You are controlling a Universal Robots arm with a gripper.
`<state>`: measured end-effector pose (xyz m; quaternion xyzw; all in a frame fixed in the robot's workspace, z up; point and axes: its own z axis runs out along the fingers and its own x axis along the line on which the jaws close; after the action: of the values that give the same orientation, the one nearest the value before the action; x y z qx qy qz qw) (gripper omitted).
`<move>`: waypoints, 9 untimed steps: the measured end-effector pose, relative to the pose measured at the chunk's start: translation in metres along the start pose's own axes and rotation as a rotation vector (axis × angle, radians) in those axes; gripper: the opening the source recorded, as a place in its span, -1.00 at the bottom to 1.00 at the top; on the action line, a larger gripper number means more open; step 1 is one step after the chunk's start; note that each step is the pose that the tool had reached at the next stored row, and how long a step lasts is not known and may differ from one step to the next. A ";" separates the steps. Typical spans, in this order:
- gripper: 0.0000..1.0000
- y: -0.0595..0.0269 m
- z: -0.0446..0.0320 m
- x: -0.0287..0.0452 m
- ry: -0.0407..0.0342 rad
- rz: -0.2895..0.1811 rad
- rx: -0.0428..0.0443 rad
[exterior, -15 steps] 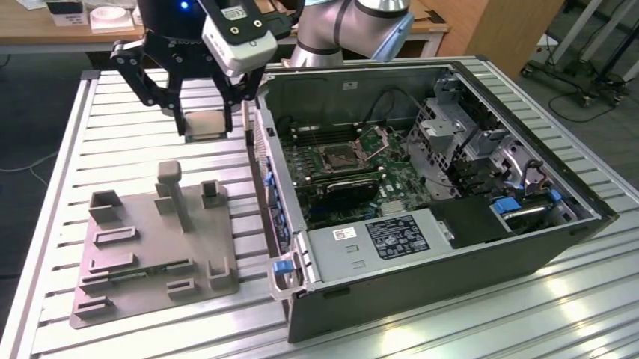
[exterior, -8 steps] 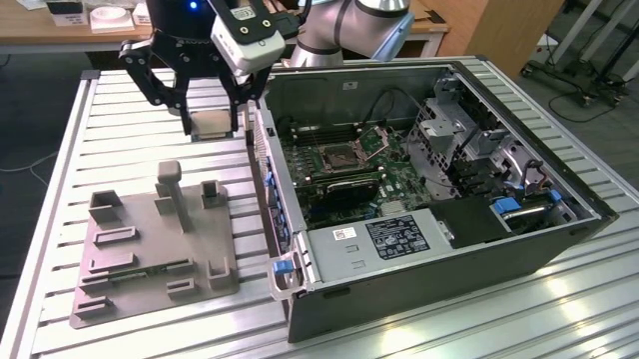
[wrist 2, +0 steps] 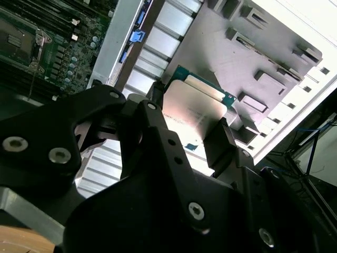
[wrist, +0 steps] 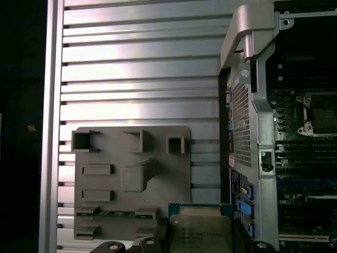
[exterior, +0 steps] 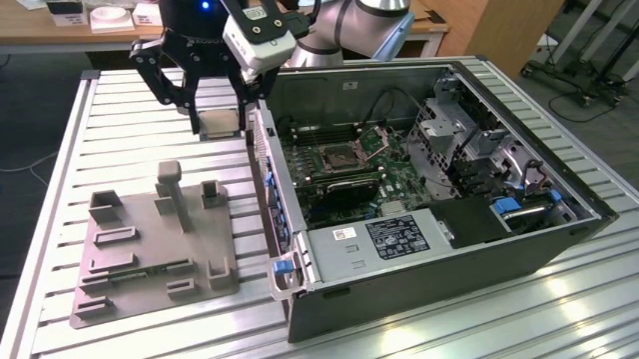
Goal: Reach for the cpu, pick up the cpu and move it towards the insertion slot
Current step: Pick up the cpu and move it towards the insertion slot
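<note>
One small flat silvery-grey square cpu (exterior: 220,122) is pinched by its edges in the black jaws (exterior: 218,112) — held clear above the slatted metal worktop (exterior: 120,142), beside the open computer case's wall (exterior: 262,161).

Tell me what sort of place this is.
Probably a robotics lab or test bench for computer assembly. An open computer case lies on a slatted aluminium table beside a grey plastic fixture, and the gripper holds the cpu above the table. Cables trail on the floor behind.

The gripper (exterior: 218,120) hangs raised, pointing down, its fingers (wrist 2: 221,142) apparently clamped (2 black ones) on something flat.
</note>
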<state>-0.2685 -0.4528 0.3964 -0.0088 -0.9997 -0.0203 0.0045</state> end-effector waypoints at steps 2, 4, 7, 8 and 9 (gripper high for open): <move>0.09 0.0000 0.0000 -0.0020 0.0000 0.000 0.0000; 0.09 0.0000 0.0000 -0.0040 0.0000 0.000 -0.0001; 0.09 0.0001 0.0000 -0.0072 0.0000 0.000 0.0000; 0.09 0.0001 0.0000 -0.0081 0.0000 0.000 -0.0001; 0.09 0.0001 -0.0001 -0.0092 0.0000 0.000 0.0000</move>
<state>-0.2593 -0.4528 0.3964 -0.0088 -0.9997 -0.0203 0.0045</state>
